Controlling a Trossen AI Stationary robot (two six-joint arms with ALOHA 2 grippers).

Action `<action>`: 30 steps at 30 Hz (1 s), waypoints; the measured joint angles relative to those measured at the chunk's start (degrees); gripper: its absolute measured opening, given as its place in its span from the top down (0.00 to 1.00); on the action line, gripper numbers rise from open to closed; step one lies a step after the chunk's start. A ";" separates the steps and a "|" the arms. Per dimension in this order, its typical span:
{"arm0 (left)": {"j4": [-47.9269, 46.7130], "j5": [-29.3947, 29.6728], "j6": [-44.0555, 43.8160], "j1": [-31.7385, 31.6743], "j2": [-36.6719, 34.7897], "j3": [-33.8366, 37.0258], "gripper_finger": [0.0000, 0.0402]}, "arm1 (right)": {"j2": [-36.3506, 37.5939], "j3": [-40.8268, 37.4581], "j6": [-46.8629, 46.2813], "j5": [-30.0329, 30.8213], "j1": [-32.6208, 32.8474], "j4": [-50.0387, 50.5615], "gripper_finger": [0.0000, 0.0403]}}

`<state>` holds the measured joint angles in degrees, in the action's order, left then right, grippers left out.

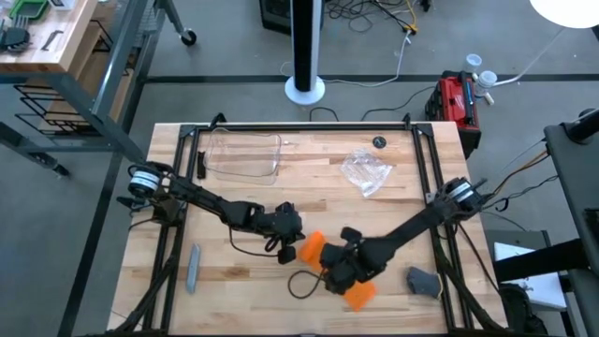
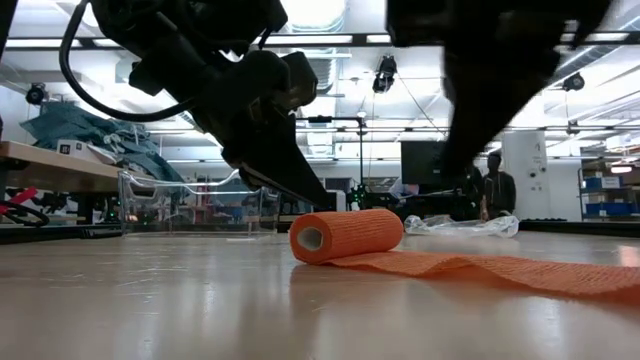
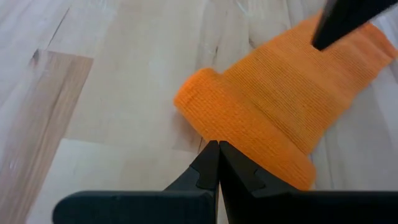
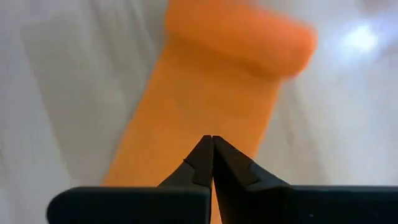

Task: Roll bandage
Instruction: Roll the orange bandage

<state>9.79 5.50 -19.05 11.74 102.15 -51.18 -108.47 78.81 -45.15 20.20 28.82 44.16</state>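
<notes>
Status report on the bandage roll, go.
Left gripper shut, tips at the roll's edge. Right gripper shut, over the flat tail. Bandage partly rolled, tail flat on the table. Nothing in the way.

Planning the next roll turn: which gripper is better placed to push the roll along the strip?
Left, probably. The left gripper, shut, sits right at the bandage roll's edge. The right gripper, also shut, is over the flat tail, better for pinning it.

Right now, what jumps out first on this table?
The bright orange fabric bandage, partly rolled, lies near the table's front middle, its loose strip trailing flat. The left gripper, shut, touches the roll; the right gripper, shut, hangs over the strip. Crinkled clear plastic wrap sits farther back.
</notes>
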 joint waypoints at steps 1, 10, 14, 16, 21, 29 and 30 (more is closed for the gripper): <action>-0.02 -0.02 0.00 0.07 0.00 0.00 1.00 | 0.49 0.00 0.75 0.56 -0.70 -0.02 1.00; 0.10 -0.10 0.01 0.33 0.00 0.00 1.00 | 5.77 -3.08 8.53 0.56 -4.88 -3.77 1.00; 0.03 -0.13 -0.24 0.35 0.00 0.00 1.00 | 7.83 -7.20 9.06 -1.11 -6.11 -6.01 1.00; 0.00 -0.13 -0.65 0.35 0.00 0.00 1.00 | 9.25 -10.02 9.10 -1.63 -6.38 -8.01 1.00; 0.07 -0.13 -1.00 0.46 0.00 0.00 1.00 | 13.23 -18.54 7.76 -2.19 -6.51 -15.94 1.00; 1.05 -0.12 -1.46 0.94 0.00 0.02 1.00 | 17.53 -28.67 4.20 -0.44 -7.13 -25.38 1.00; 1.15 -0.13 -1.46 0.99 0.00 0.00 1.00 | 17.99 -28.75 4.32 -0.48 -7.13 -26.47 1.00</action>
<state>10.94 5.37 -20.51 12.73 102.15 -51.18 -90.48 50.06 -40.83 19.71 21.69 17.69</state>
